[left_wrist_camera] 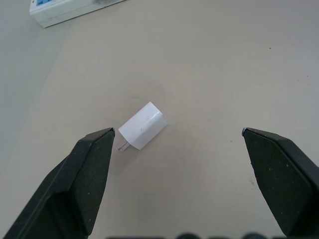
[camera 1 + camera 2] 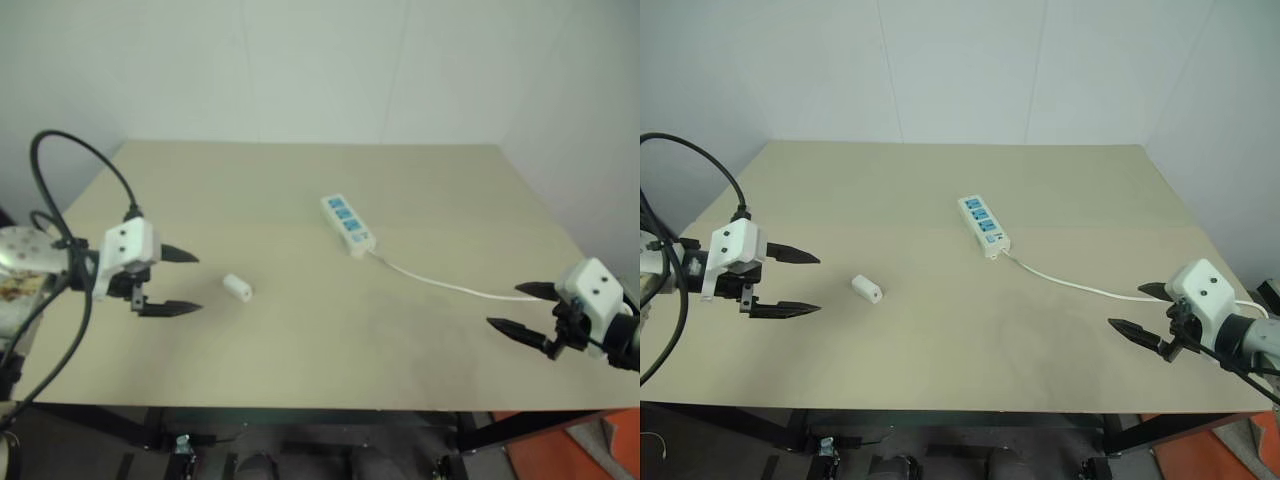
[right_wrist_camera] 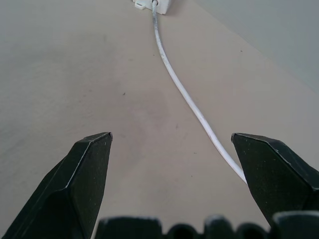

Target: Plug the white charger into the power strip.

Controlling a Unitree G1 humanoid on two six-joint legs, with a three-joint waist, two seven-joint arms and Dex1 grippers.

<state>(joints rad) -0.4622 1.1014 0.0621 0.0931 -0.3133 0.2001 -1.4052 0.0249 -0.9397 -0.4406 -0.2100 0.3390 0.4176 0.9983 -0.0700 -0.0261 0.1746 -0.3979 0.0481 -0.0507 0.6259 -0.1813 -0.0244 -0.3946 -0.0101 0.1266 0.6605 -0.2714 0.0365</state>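
- Lying loose toward the table's (image 2: pixel 940 400) left edge, white charger (image 2: pixel 867 289) may skid if left gripper (image 2: pixel 790 282), jaws wide, nudges it.
- Right gripper (image 2: pixel 1140 310), also wide and empty, could snag the power strip's (image 2: pixel 983 226) cord (image 2: pixel 1070 281).

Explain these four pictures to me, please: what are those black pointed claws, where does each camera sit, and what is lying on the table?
The claws belong to a two-armed robot standing at a beige table. Each arm ends in a white box with two black fingers, called a gripper. The two wide pictures come from a pair of cameras on the robot's head, looking down over the table; they show the left gripper and the right gripper. The two close pictures come from cameras on the wrists, looking out between each gripper's own fingers.

On the table lie a small white charger, on its side with its metal prongs showing, and a white power strip with blue sockets and a thin cord trailing toward the right gripper. Both grippers are open and hold nothing. The charger sits just ahead of the left one.
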